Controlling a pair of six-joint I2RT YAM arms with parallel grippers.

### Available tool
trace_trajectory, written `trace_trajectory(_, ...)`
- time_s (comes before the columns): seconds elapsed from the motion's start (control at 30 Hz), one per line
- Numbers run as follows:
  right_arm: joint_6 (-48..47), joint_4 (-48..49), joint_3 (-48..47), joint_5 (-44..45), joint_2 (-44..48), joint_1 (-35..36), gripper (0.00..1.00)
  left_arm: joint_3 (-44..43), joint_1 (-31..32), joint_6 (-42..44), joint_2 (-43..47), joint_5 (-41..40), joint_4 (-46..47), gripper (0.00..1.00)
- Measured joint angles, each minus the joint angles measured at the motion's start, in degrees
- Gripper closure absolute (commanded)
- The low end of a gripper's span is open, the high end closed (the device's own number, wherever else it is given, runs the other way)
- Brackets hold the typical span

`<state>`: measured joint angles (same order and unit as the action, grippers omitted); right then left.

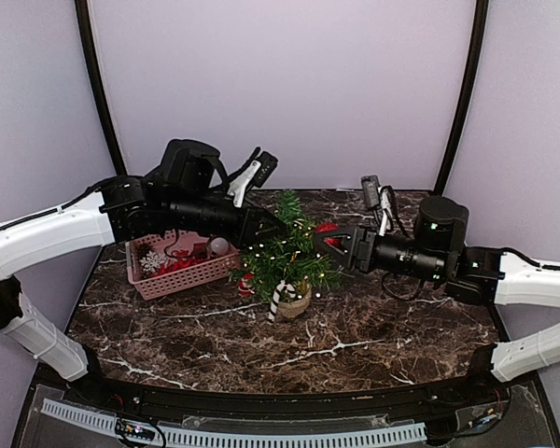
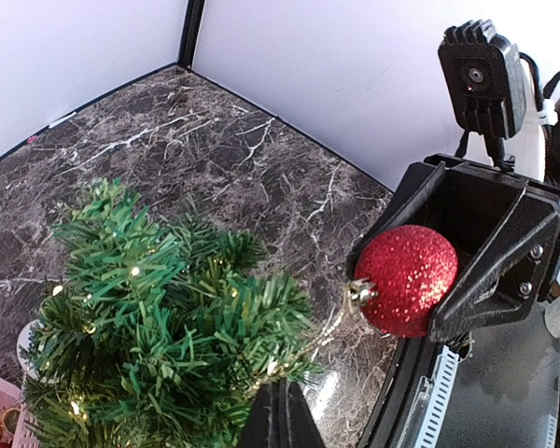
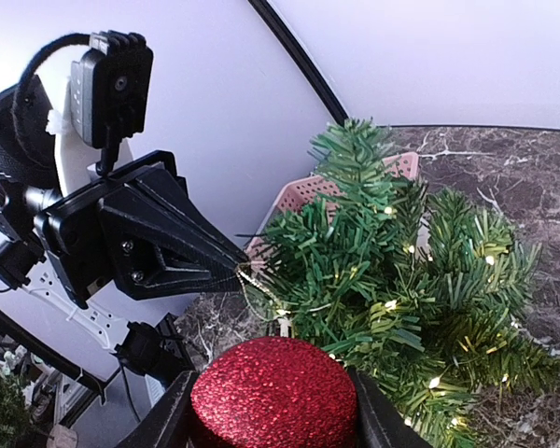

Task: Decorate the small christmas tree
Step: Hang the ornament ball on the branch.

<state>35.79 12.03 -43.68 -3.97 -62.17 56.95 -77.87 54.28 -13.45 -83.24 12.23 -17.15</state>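
Note:
The small christmas tree [image 1: 286, 254], green with lit fairy lights, stands in a tan pot [image 1: 298, 304] at the table's middle. A candy cane [image 1: 280, 301] and a small Santa figure [image 1: 247, 283] hang low on it. My right gripper [image 1: 329, 241] is shut on a red glitter ball [image 2: 409, 280] just right of the treetop. The ball's gold string [image 2: 313, 334] runs to my left gripper [image 2: 282, 392], which is shut on the loop at the tree's upper branches [image 2: 149, 308]. The right wrist view shows the ball [image 3: 275, 392], the string [image 3: 252, 289] and the left gripper's tip [image 3: 226, 264].
A pink basket [image 1: 194, 276] with more ornaments, a white snowflake [image 1: 152, 262] and a pale ball [image 1: 220, 246], stands left of the tree behind my left arm. Purple walls close the back and sides. Bare marble table [image 1: 355, 345] lies in front.

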Motion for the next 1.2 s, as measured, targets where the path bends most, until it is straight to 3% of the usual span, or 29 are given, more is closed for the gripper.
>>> trace_trajectory(0.37, 2.7, -0.3, 4.8, 3.6, 4.7, 0.0, 0.59, -5.0, 3.6, 0.0, -0.9, -0.4, -3.3, 1.0)
trace_trajectory(0.73, 3.7, -0.5, 6.2, 5.1, 4.4, 0.0, 0.6, -8.1, 7.1, -0.4, -7.4, -6.1, -7.6, 1.0)
trace_trajectory(1.2, 3.8, 1.2, 7.4, 5.2, 3.4, -0.4, 0.6, -9.6, 7.3, -2.3, -8.2, -14.5, -8.6, 1.0)
